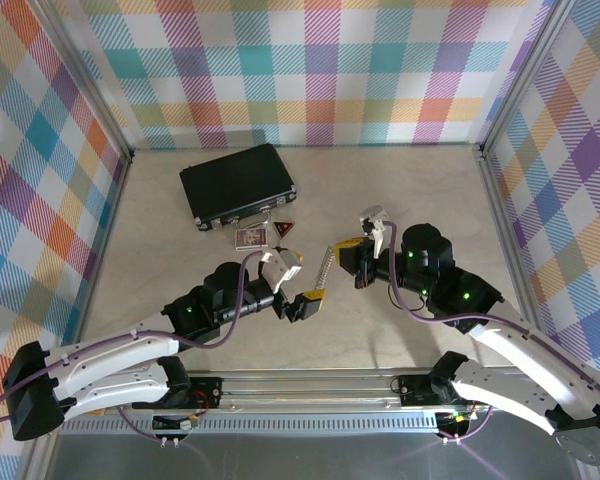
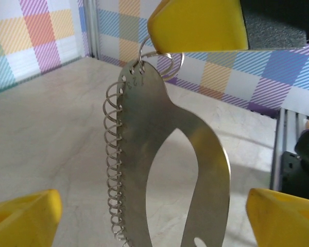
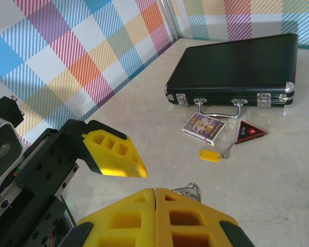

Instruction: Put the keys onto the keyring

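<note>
Pads of the right gripper [image 3: 155,194] pressed flat together, yellow against yellow, pinching the small wire rings at the top end of the keyring [image 2: 211,154]: a flat grey metal oval loop, edged down one side with a row of little silvery rings. Held in mid-air off the table, top rings caught under those yellow pads in the left wrist view. Left gripper [image 2: 153,200] spread wide, one yellow finger on either side of the loop's lower part. No contact with the metal, the lower end cut off by the frame edge. From above, seen as a thin strip [image 1: 326,268] stretched between right gripper [image 1: 342,247] and left gripper [image 1: 305,303].

Further out, one key [image 3: 210,155] with a bright yellow plastic head and thin silver blade, lying flat on the pale beige marbled tabletop [image 3: 278,170]. Just beside it, a small rectangular picture card [image 3: 205,127] and a red-and-black triangular tag [image 3: 250,132]. Behind these, a black rectangular case [image 3: 232,67] with silver latches and handle, lid shut, contents hidden. Around three sides, walls [image 1: 320,70] of pastel plaid, with bare aluminium posts [image 1: 85,80] at the corners.
</note>
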Available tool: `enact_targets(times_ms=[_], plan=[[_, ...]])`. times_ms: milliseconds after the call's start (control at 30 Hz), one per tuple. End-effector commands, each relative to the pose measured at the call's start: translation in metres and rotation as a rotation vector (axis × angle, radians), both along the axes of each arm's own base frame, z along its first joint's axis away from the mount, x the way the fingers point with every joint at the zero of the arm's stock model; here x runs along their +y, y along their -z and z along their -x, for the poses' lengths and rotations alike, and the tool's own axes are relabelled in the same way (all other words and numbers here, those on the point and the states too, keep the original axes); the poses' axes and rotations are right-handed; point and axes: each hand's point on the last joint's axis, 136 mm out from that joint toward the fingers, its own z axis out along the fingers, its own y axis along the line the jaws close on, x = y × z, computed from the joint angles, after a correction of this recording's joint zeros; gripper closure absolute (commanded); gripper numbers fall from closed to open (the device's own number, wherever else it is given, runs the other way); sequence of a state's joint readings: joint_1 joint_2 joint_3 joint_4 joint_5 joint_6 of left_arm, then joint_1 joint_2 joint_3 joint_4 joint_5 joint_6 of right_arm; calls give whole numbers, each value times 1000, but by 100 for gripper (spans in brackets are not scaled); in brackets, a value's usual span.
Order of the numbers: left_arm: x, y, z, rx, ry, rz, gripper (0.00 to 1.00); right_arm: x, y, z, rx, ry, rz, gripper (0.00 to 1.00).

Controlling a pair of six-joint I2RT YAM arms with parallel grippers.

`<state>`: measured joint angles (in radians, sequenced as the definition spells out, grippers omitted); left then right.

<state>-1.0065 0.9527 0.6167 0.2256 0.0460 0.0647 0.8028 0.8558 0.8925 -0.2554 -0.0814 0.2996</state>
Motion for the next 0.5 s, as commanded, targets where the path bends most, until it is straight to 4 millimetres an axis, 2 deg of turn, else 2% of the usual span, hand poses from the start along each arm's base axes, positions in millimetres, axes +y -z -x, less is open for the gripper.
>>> enact_targets(times_ms=[0, 67, 167, 467], plan=[[-6, -20, -4, -76, -6, 39, 13, -1, -30, -2, -40, 23, -61, 100], [-10, -16, -6, -72, -4, 37, 17, 1, -29, -2, -35, 20, -64, 100], [-13, -14, -9, -69, -15, 47, 28, 4, -29, -1, -30, 13, -61, 100], [-13, -12, -14, -88, -41, 49, 70, 2, -22, 0, -3, 24, -30, 100]])
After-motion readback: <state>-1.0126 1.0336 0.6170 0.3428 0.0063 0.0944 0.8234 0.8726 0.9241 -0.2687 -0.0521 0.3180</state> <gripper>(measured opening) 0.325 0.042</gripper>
